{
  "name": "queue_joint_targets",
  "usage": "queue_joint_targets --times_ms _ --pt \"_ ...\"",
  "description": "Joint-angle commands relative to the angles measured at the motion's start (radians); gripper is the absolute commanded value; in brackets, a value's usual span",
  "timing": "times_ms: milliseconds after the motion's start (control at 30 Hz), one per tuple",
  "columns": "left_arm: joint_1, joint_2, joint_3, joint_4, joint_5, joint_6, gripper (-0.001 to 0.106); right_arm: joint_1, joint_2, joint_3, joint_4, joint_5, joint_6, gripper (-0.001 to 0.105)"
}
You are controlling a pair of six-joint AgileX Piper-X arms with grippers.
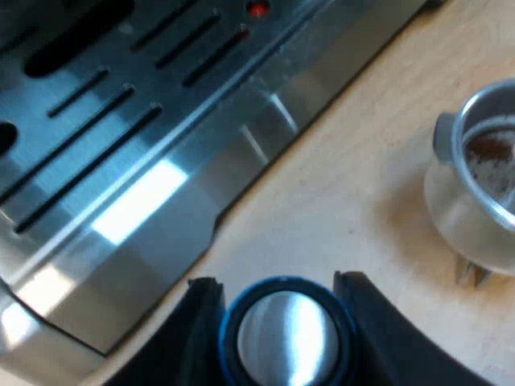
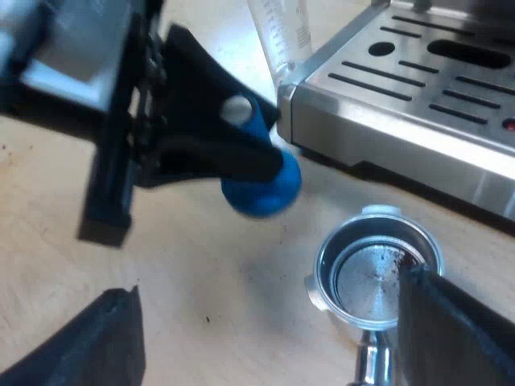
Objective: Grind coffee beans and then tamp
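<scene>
My left gripper (image 1: 279,291) is shut on a blue tamper (image 1: 282,338), whose round metal face shows between the fingers. It hangs over the wooden table beside the espresso machine's slotted drip tray (image 1: 121,137). The metal holder (image 1: 479,193) rests on the table close by, its basket holding traces of brown grounds. In the right wrist view the left gripper (image 2: 233,141) carries the blue tamper (image 2: 261,189) a little above the table, a short way from the holder (image 2: 374,277). My right gripper (image 2: 269,285) is open, its fingers wide apart, one fingertip (image 2: 434,314) by the basket's rim.
A measuring glass (image 2: 282,36) stands at the corner of the machine's drip tray (image 2: 418,88). A red plastic piece shows through a hole in the drip tray. Bare wooden table (image 2: 209,281) lies between the holder and the tamper.
</scene>
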State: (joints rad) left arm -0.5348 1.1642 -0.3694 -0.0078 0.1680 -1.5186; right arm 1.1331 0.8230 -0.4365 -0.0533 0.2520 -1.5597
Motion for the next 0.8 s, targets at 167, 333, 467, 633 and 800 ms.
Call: queue_joint_targets --times_ms 167,333,467,633,800 --pt "0.0 0.088 0.0 -0.04 0.001 -0.034 0.019 0.011 0.0 -0.002 -0.017 -0.01 -0.016 0.066" --pt "0.0 0.135 0.0 -0.082 0.001 -0.13 0.019 0.014 0.0 -0.002 -0.017 -0.01 -0.016 0.066" --pt "0.0 0.135 0.0 -0.111 0.001 -0.15 0.036 0.014 0.0 -0.002 -0.017 -0.01 -0.016 0.066" --pt "0.0 0.135 0.0 -0.127 0.001 -0.15 0.068 0.014 0.0 -0.002 -0.017 -0.01 -0.016 0.066" --pt "0.0 0.128 0.0 -0.125 0.001 -0.15 0.073 0.014 0.0 -0.002 -0.017 -0.01 -0.014 0.066"
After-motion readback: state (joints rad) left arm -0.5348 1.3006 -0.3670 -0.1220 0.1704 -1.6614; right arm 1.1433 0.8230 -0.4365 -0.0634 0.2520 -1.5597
